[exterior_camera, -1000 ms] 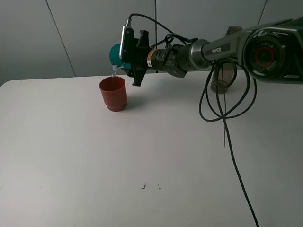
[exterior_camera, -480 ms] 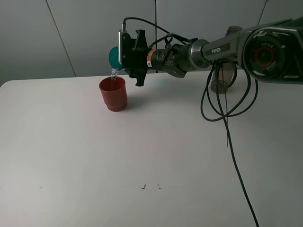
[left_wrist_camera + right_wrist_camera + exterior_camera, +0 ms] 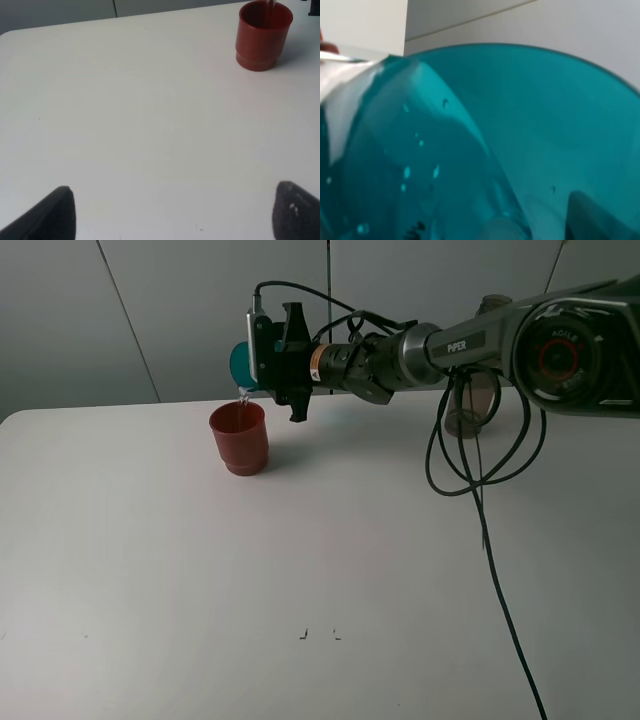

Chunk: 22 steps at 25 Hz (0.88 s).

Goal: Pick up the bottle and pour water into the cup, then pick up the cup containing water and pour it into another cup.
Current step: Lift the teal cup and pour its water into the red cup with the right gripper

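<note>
Exterior high: right hand [image 3: 257, 361] clamped on the teal cup [image 3: 240, 361], which is tipped sideways just above the red cup [image 3: 239, 438] near the counter's [image 3: 200, 570] far edge. A thin water stream [image 3: 241, 397] joins the two cups.
Left wrist: left hand [image 3: 175, 200] with fingers apart, holding nothing; the red cup stands well ahead of it.
Right wrist: the teal cup's wall fills the view, with droplets inside.
</note>
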Motion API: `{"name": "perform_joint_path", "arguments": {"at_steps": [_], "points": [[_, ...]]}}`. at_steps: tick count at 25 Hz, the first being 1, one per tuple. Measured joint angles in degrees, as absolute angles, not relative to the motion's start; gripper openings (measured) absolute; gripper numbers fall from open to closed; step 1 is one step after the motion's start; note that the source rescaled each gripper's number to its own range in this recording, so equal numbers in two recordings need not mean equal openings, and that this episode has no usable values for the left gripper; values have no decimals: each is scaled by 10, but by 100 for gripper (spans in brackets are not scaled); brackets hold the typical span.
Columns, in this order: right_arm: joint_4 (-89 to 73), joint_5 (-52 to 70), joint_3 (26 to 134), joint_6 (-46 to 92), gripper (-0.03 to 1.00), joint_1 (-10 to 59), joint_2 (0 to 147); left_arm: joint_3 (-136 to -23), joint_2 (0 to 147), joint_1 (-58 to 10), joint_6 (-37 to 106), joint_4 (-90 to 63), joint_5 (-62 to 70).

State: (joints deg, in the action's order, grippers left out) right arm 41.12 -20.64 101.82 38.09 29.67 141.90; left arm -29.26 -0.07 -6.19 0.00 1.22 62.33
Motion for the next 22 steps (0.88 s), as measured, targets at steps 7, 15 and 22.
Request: {"name": "perform_joint_path", "arguments": {"at_steps": [7,15,22], "points": [[411,-210,1019,413,5,297,1419,-293,-1,-62,0,12,623],[410,-211,1019,455,5,297,1419,-293,-1,-62,0,12,623],[410,-213,1019,492,5,297,1419,-293,-1,-62,0,12,623]]}}
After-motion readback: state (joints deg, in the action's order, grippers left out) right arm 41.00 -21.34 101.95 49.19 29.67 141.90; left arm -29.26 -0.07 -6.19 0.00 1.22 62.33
